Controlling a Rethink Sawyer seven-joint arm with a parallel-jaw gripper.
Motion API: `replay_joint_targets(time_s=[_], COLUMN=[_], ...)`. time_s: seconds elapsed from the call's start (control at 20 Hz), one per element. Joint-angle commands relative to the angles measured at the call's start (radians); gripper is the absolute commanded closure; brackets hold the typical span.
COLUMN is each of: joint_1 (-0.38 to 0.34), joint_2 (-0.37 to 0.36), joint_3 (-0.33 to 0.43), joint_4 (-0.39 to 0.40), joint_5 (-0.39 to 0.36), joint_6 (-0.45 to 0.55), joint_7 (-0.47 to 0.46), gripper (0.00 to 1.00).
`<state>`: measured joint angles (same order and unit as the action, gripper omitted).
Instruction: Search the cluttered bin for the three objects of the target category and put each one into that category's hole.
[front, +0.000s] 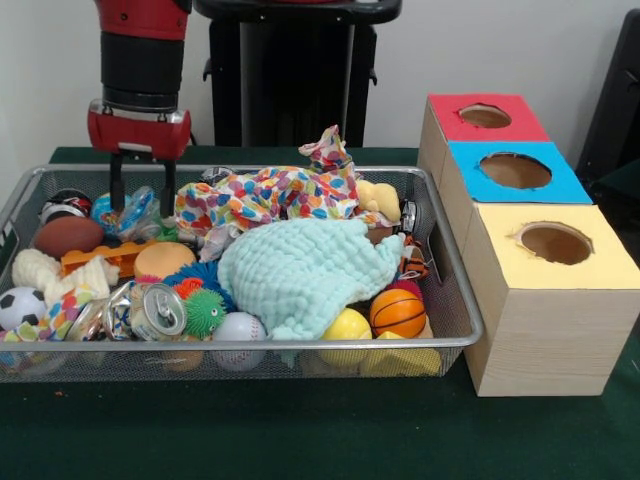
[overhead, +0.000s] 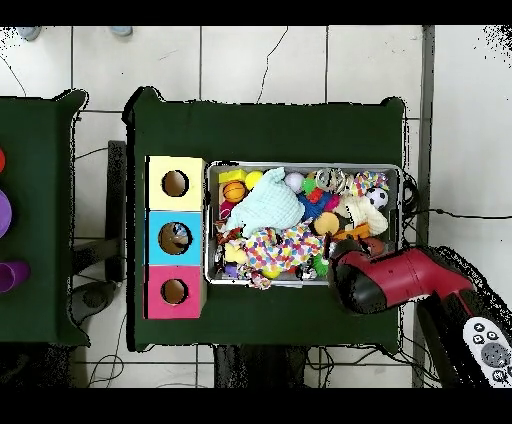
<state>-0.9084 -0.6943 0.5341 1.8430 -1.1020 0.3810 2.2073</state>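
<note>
The wire-mesh bin is full of toys and cloths. My gripper hangs over its far left corner, open, with one black finger on each side of a clear wrinkly bottle with a blue-and-white label. Whether the fingers touch it I cannot tell. No other clear bottle shows plainly. The blue-surround hole is in the middle of the wooden box to the right. In the overhead view the red arm covers the gripper at the bin's lower right corner, and the blue hole lies to the left.
A silver soda can, a mint cloth, a spotted cloth, a brown football, a small basketball and a soccer ball fill the bin. The red-surround hole and yellow-surround hole flank the blue one.
</note>
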Motion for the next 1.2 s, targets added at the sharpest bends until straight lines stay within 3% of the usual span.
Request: replay_joint_targets(time_s=[0.05, 0.45, 1.2], joint_1=[0.029, 0.059, -0.024], joint_2=[0.055, 0.063, 0.014], joint_3=[0.000, -0.042, -0.004], joint_4=[-0.083, -0.066, 0.002], joint_5=[-0.090, -0.133, -0.100], joint_6=[0.069, 0.059, 0.086], joint_7=[-0.263, -0.220, -0.354], gripper=[0.00, 0.00, 0.00])
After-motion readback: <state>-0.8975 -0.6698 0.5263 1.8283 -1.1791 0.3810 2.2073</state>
